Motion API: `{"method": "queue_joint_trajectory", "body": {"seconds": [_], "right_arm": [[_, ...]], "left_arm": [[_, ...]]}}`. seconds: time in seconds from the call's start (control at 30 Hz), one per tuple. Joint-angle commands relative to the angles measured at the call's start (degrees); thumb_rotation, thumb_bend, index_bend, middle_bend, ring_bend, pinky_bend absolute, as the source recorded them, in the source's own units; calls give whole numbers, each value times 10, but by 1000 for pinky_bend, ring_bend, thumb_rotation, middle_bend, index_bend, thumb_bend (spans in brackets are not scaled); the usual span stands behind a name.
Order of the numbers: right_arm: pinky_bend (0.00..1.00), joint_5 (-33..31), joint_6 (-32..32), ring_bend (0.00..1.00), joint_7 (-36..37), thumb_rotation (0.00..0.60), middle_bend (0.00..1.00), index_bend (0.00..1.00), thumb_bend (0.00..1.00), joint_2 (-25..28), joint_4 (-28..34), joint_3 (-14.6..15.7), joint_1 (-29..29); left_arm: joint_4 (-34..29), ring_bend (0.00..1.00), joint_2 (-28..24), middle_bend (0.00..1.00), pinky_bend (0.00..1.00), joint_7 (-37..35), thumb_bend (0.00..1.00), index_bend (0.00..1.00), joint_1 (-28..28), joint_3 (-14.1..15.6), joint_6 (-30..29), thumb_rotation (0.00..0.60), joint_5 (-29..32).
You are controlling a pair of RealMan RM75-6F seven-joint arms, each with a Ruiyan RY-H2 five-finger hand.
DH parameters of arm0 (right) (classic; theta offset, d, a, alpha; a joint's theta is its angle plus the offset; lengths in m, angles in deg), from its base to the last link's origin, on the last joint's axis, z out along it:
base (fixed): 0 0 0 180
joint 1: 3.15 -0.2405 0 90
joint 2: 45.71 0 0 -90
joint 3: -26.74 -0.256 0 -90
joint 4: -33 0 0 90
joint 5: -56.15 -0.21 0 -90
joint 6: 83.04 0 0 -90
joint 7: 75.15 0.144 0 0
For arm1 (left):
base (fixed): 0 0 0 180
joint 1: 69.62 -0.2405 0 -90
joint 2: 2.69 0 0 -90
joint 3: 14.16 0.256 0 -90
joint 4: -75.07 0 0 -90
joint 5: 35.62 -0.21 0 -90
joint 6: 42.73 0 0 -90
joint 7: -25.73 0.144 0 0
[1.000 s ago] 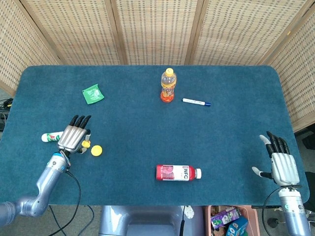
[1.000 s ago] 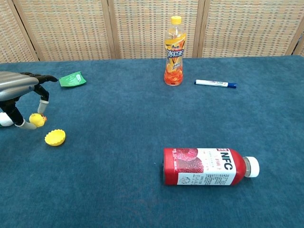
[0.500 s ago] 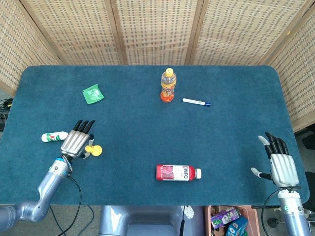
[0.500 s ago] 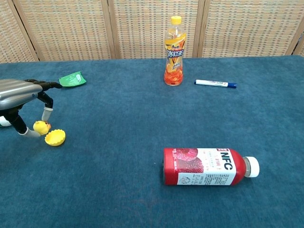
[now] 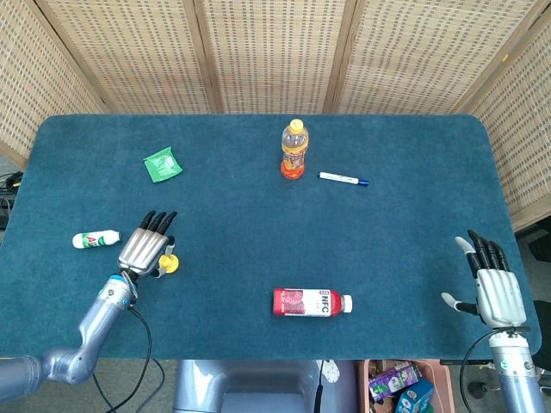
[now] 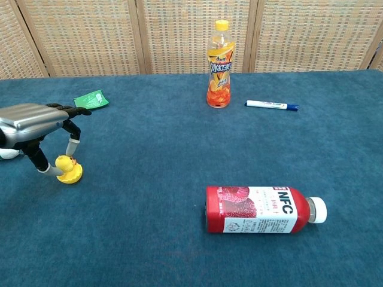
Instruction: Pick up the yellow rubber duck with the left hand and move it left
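- My left hand [image 6: 37, 122] hangs palm down over the near left part of the blue counter [image 5: 258, 241], with the yellow rubber duck [image 6: 67, 168] directly under its fingertips.
- In the chest view, my fingers [image 6: 72, 145] reach down on either side of the duck: one tip touches its top, another sits against its left side. I have already carried the duck here and am lowering it into the yellow cup.
- The duck is over a separate, hollow yellow cup.
- Risk: the hold is only at the fingertips on a small, rounded, rubbery toy. If my grip shifts before I let go, it could squirt out and roll.
- Risk: a small white tube [image 5: 95, 239] lies just to the left, away from the yellow cup, where the duck goes. A low sweep could knock it.
- A green packet [image 5: 162, 163] lies farther back on the left, well apart.
- My right hand [image 5: 497, 291] hovers at the far right edge, fingers spread, holding nothing.
- An orange drink bottle [image 5: 294, 150], a marker [image 5: 343, 179] and a red bottle [image 5: 312, 302] lying on its side are well away from my path.
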Motion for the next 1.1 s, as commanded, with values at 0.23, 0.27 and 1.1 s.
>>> {"method": "queue_joint_trajectory", "body": {"seconds": [0.23,0.27,1.1], "right_arm": [[0,-1,0,0,0,600,0,0,0,0,0,0,1],[0,-1,0,0,1,600,0,0,0,0,0,0,1],[0,12,-7,0,5,600,0,0,0,5,8,5,3]], "left_arm": [[8,0,8,0,0,13,205,579,5,4,8,600,12],[8,0,8,0,0,16,206,576,5,3,7,600,13],[-99,0,-70,0,0,-50,154,139,-89,26,-173,600,-95]]}}
